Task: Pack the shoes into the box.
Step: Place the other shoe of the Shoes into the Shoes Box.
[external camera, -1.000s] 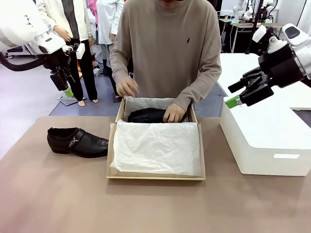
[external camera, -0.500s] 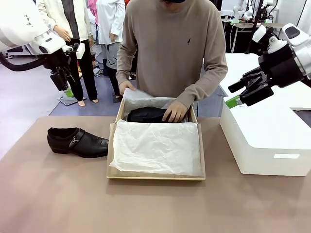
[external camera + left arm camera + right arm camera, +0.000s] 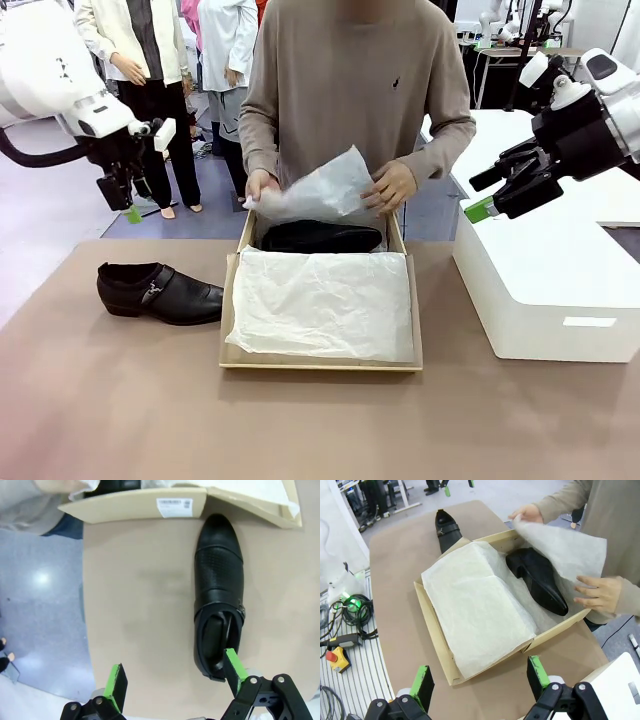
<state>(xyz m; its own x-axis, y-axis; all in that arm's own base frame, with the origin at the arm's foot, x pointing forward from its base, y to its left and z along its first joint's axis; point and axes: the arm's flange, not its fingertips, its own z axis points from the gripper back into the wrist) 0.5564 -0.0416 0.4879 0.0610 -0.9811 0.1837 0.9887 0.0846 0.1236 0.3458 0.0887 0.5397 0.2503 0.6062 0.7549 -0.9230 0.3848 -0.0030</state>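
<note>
Two glossy black dress shoes sit apart just now. At the left, the left claw hangs in the air beyond the worktop's far corner, its green-padded fingers spread with nothing between them (its own camera looks down on the heel end of a shoe). That loose shoe rests on its sole on the worktop, toe pointing at the left wall of the cardboard shoebox; whether toe and wall touch, I cannot tell. Inside the box, the second shoe lies across the far end. The person standing behind it lifts a tissue sheet above that shoe, one hand at each side, the other hand pinching the sheet's edge. White tissue lining covers the nearer part of the box. Further right stands a white block, near the box but not touching. Above its far corner the right claw hovers, fingers spread wide and empty.
</note>
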